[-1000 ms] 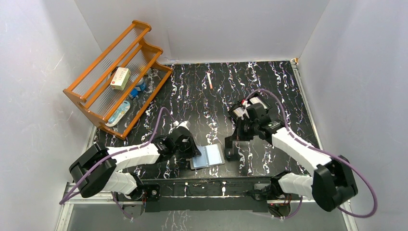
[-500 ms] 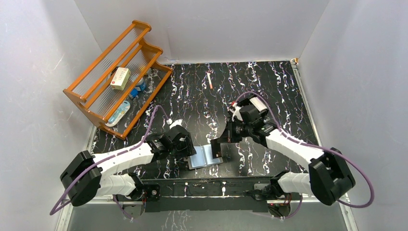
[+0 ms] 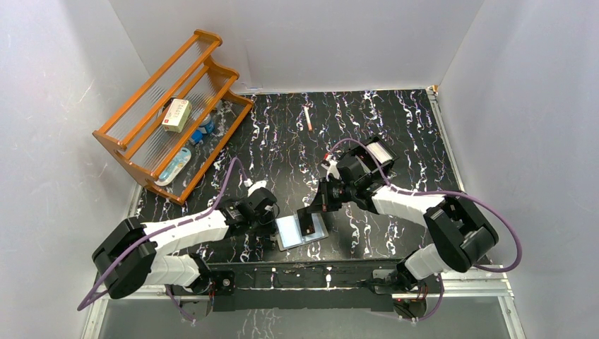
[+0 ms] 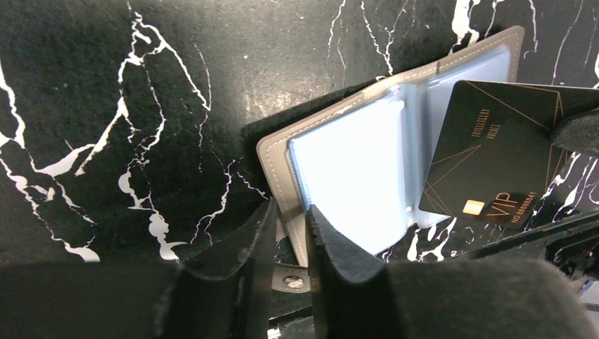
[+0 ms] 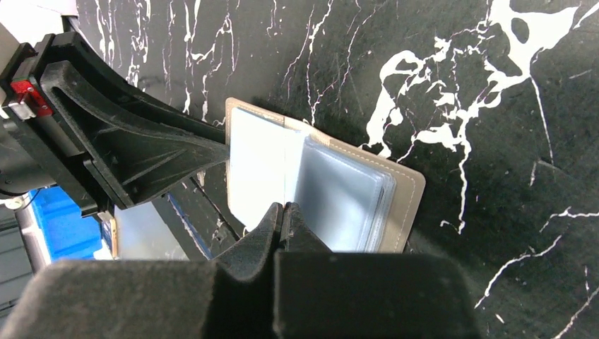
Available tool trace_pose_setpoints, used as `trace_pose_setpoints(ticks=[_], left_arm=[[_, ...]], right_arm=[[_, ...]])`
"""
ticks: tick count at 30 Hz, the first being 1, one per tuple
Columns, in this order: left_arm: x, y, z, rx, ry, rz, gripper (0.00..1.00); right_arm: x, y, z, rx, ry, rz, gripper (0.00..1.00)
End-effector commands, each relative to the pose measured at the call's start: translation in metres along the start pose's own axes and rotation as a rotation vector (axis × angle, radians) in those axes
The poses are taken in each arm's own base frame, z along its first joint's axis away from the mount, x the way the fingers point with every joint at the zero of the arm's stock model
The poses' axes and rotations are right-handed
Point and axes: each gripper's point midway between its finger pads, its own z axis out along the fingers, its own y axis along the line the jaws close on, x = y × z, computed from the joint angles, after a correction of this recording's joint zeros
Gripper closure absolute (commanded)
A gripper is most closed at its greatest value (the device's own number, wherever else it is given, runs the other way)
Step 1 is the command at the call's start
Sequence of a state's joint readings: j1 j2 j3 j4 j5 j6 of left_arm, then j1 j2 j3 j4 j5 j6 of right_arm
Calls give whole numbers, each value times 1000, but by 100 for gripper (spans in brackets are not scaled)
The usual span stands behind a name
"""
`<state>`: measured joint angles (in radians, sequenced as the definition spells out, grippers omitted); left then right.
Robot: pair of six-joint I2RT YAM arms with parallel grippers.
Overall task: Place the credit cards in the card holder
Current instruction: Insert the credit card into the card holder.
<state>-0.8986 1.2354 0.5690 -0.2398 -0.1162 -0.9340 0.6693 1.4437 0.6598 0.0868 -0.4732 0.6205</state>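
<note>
The card holder (image 3: 291, 233) lies open near the table's front edge, grey-brown outside and shiny pale blue inside (image 4: 353, 162). My left gripper (image 4: 291, 220) is shut on the near-left edge of its cover; in the top view it (image 3: 271, 220) is at the holder's left side. My right gripper (image 5: 285, 209) is shut on a black credit card (image 4: 494, 159) with a gold chip and "VIP" print. It holds the card over the holder's right half (image 5: 342, 198). In the top view the card (image 3: 307, 220) shows its broad dark face at the right gripper's tips. Other cards are out of view.
An orange wooden rack (image 3: 134, 152) stands at the back left with a cream box (image 3: 176, 114) on it. A thin pink stick (image 3: 308, 118) lies at the back middle. White walls close in the sides. The arm-base rail (image 3: 304, 272) runs along the front edge.
My right gripper has moved left and toward the front with the black card, from beside the holder to over it. My left gripper and the holder's left edge have shifted slightly.
</note>
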Motion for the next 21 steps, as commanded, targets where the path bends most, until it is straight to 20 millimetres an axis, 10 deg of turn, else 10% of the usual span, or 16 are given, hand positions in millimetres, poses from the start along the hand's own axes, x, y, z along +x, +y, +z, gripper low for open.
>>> trace_pose_setpoints(ticks=[1,21], left_arm=[[-1,12,2,-40,-16,16,83],[6,19,15,-59,5,48,91]], right_arm=[[-13,5,8,-26,-45,-57,100],[19,-14,27,-18,45,-29,100]])
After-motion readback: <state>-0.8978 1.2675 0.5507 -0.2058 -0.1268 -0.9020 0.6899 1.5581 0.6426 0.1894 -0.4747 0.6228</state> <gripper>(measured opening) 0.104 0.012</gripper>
